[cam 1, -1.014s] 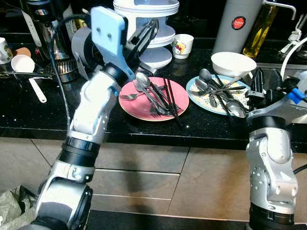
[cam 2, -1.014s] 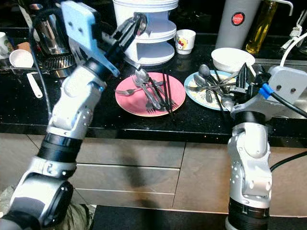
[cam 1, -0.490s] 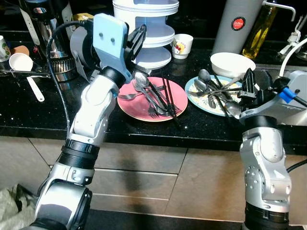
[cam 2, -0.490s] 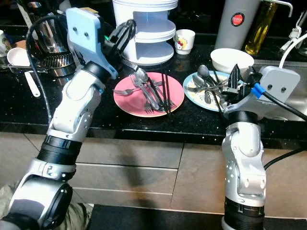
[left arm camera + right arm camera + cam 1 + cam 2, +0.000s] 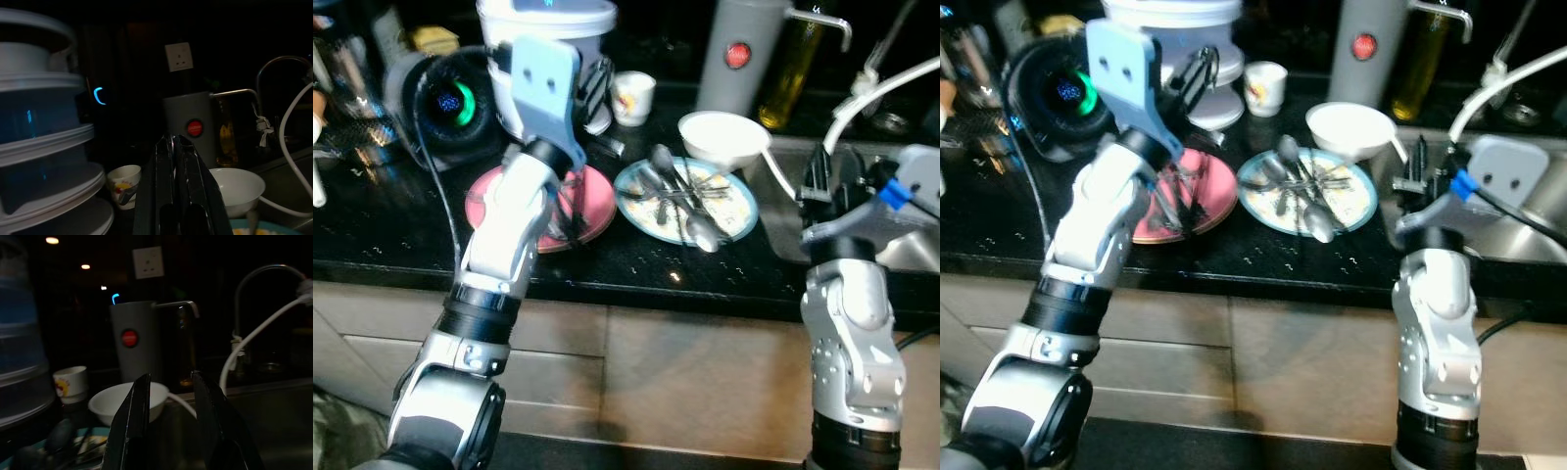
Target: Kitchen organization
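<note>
Dark counter (image 5: pixel 636 274), pink plate (image 5: pixel 1209 191) half hidden behind left gripper (image 5: pixel 173 142) with fingers pressed together, right gripper (image 5: pixel 168 387) parted, empty, over the sink (image 5: pixel 1518 211).

No legible text or labels

On the counter (image 5: pixel 636 279) we see two plates side by side near the front edge: left plate (image 5: pixel 592 201), right plate (image 5: pixel 729 211) with spoons (image 5: pixel 690 220) on it. Bowl (image 5: pixel 722 137) behind the right plate; cup (image 5: pixel 631 96) farther back, left of it; sink (image 5: pixel 901 250) at the right end.
</note>
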You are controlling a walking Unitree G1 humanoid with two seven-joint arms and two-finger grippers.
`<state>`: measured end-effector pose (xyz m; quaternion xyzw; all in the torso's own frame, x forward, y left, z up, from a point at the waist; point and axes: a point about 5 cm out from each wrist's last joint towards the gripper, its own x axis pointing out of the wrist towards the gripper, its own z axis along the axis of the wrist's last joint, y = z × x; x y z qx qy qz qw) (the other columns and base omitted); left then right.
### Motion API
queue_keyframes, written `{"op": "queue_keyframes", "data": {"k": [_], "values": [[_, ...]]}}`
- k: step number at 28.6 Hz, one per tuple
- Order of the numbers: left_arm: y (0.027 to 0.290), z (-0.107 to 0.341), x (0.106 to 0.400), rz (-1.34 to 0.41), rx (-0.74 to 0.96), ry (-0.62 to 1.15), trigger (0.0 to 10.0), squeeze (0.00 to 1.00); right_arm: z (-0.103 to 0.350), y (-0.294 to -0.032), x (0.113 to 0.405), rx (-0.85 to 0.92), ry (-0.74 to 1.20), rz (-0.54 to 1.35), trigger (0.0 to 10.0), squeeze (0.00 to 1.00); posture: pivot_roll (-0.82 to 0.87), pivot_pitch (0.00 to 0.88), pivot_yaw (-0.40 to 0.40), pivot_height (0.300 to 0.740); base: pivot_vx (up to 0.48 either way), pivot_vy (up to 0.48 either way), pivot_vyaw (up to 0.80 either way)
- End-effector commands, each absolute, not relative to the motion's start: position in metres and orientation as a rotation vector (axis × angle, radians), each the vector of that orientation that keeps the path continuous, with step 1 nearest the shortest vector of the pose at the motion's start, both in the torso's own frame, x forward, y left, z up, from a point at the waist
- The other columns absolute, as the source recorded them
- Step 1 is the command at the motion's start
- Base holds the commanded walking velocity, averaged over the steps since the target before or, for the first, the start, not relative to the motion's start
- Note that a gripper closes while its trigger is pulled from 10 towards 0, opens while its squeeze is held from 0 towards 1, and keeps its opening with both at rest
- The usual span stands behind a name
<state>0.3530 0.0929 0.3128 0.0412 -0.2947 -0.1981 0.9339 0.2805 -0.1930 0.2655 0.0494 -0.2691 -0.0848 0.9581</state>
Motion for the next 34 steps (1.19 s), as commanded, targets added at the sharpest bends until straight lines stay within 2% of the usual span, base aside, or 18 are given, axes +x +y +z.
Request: {"op": "queue_keyframes", "data": {"k": [1, 24, 34], "values": [[0.092, 0.3137, 0.3525, -0.405, 0.095, -0.604, 10.0, 0.0, 0.2631, -0.1959, 0.2802, 0.099, -0.534, -0.183, 10.0, 0.0, -0.04, 0.023, 0.008, 0.74, 0.0, -0.442, 0.0], [0.0925, 0.3132, 0.3536, -0.4, 0.096, -0.598, 10.0, 0.0, 0.2605, -0.1941, 0.2813, 0.099, -0.526, -0.175, 10.0, 0.0, -0.04, 0.019, 0.006, 0.74, 0.0, -0.408, 0.0], [0.092, 0.3106, 0.3554, -0.399, 0.076, -0.571, 10.0, 0.0, 0.26, -0.194, 0.2816, 0.099, -0.525, -0.174, 10.0, 0.0, -0.04, 0.018, 0.006, 0.74, 0.0, 0.0, 0.0]]}}
